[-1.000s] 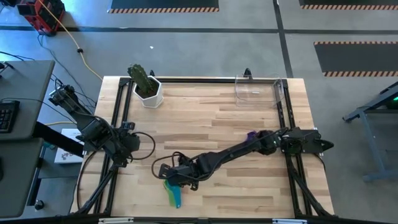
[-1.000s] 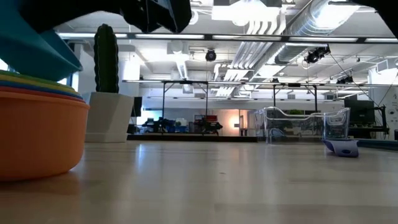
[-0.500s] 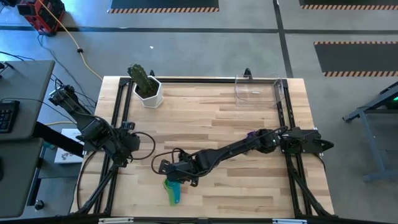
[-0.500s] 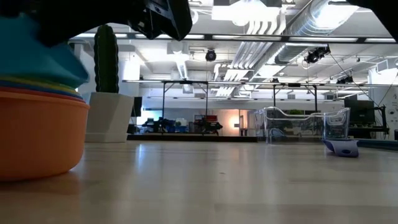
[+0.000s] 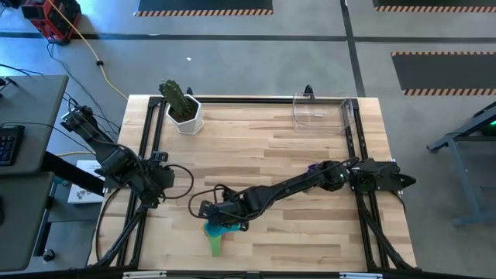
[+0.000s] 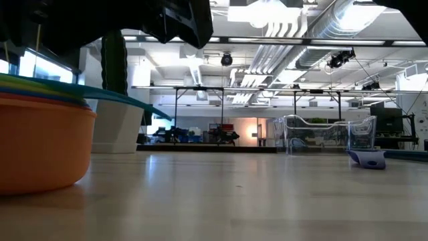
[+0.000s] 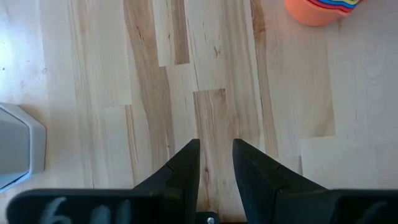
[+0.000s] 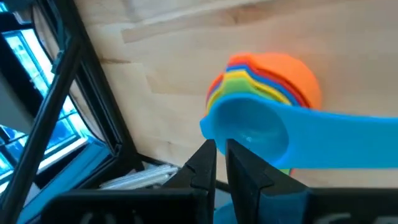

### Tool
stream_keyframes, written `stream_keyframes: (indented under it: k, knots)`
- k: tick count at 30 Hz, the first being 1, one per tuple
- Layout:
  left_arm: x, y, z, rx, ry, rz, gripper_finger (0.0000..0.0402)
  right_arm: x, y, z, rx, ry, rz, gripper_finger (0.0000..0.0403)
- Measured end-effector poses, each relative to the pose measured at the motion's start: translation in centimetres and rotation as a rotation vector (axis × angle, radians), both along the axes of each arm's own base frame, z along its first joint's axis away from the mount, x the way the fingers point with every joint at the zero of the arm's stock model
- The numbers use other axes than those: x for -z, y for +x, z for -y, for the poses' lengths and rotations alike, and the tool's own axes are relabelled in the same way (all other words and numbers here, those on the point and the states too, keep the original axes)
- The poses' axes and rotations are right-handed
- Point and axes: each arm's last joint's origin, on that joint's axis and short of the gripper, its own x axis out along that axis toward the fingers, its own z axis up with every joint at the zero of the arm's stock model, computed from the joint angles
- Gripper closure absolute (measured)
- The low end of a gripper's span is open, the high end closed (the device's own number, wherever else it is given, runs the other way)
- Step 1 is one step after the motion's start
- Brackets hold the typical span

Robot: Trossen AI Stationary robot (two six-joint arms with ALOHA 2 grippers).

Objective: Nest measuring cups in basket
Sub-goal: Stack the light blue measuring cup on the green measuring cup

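A nested stack of measuring cups [image 5: 217, 232] stands near the table's near edge, left of centre, with an orange cup [image 6: 40, 144] at the bottom. A teal cup [image 8: 249, 127] lies on top, its handle [image 6: 127, 102] sticking out level. My right gripper [image 8: 221, 149] hovers right over the stack [image 5: 220, 218], its fingers only a slit apart at the teal cup's rim. A purple cup [image 6: 368, 158] lies alone on the table's right side. The clear basket [image 5: 322, 112] stands at the far right. My left gripper [image 7: 216, 152] waits open at the left edge [image 5: 157, 184]. My right gripper's fingertips [image 8: 208, 152] come slanting down from the table's right and stand at the teal cup's rim [image 8: 211, 124]. They cover that spot themselves, so I cannot tell whether they touch it. The cup rests level in the stack.
A white pot with a cactus-like plant [image 5: 184, 108] stands at the far left corner. Black frame rails [image 5: 147, 147] run along the table's left and right sides. Bare wood lies between the stack and the basket.
The teal cup was tilted above the stack a second ago. It has dropped into the stack and now lies level there, with its handle sticking out sideways. My right gripper has stayed over the stack.
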Motion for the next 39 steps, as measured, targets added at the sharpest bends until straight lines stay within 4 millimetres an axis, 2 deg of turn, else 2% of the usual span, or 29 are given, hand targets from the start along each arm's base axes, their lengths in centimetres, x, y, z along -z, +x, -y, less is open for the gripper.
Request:
stream_keyframes:
  k: [4, 9, 16, 25, 33, 39]
  knots:
    - [0.0, 0.0, 0.0, -0.008, -0.015, -0.008, 0.0314, 0.1, 0.1, 0.8, -0.013, -0.101, 0.001, 0.0377]
    - [0.0, 0.0, 0.1, -0.116, -0.075, -0.011, 0.0314, 0.7, -0.3, 2.6, -0.07, -0.202, -0.094, 0.0394]
    - [-0.1, 0.0, 1.0, -0.158, -0.194, 0.003, 0.0314, 1.3, -1.0, 4.0, -0.225, -0.175, -0.231, 0.0399]
    - [0.2, 1.5, 3.2, -0.132, -0.264, 0.083, 0.0314, 1.8, -2.1, 3.4, -0.287, -0.191, -0.321, 0.0399]
    - [2.2, 3.6, 5.2, -0.112, -0.193, 0.051, 0.0314, 3.4, -2.6, 2.4, -0.287, -0.182, -0.362, 0.0399]
    - [4.1, 5.3, 7.2, -0.036, -0.189, -0.003, 0.0314, 4.2, -2.4, 1.7, -0.321, -0.121, -0.331, 0.0399]
